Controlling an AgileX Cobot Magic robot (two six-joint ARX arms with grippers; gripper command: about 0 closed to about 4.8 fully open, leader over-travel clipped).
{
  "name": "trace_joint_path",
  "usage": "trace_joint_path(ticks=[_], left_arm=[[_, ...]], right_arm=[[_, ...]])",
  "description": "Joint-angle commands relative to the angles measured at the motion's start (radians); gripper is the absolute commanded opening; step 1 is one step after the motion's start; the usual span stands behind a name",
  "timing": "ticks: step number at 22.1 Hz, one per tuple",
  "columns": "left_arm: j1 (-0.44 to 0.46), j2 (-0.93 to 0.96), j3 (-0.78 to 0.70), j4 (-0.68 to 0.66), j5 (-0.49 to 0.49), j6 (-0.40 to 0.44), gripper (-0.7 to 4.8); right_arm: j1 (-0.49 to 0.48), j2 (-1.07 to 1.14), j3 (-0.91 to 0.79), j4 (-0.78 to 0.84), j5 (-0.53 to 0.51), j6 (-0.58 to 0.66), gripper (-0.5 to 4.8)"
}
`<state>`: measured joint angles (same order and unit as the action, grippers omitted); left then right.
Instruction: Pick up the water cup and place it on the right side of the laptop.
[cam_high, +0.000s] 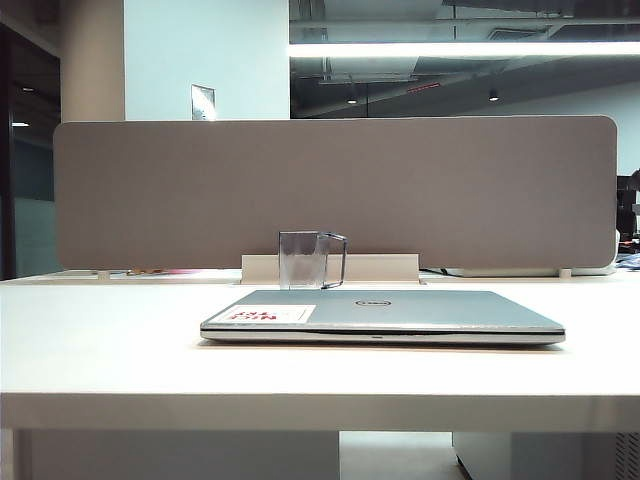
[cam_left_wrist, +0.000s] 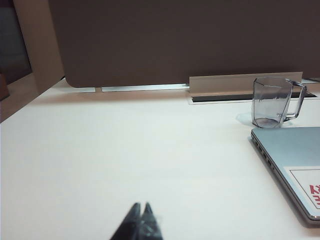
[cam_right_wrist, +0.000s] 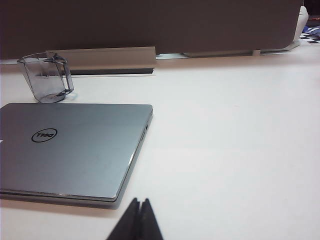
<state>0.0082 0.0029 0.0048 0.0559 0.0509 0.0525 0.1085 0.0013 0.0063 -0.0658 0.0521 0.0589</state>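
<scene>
Nothing is done yet: the cup (cam_high: 303, 260) stands untouched on the bench (cam_high: 100, 340) just beyond the far edge of the closed laptop (cam_high: 400, 312), toward its left. My left fingers (cam_left_wrist: 141, 214) and right fingers (cam_right_wrist: 139, 210) are pressed together, empty, hovering near me. Grasping, carrying and setting down on the laptop's right all remain.

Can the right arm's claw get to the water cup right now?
Probably yes. The right claw, shut, hangs near the closed laptop; the water cup stands upright behind it, nothing above it. It must open first.
</scene>
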Motion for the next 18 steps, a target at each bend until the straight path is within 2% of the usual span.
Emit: trace_joint_path(ticks=[1, 8, 18], left_arm=[[-0.001, 0.001, 0.003, 0.011, -0.003, 0.0, -0.05], [-0.001, 0.001, 0.003, 0.012, -0.002, -0.001, -0.05], [-0.001, 0.001, 0.003, 0.012, 0.0, -0.001, -0.05]], right_arm=[[0.0, -0.002, -0.006, 0.018, 0.005, -0.003, -0.08], [0.002, -0.002, -0.006, 0.049, -0.04, 0.009, -0.06], [0.003, -0.001, 0.012, 0.14, -0.04, 0.017, -0.06]])
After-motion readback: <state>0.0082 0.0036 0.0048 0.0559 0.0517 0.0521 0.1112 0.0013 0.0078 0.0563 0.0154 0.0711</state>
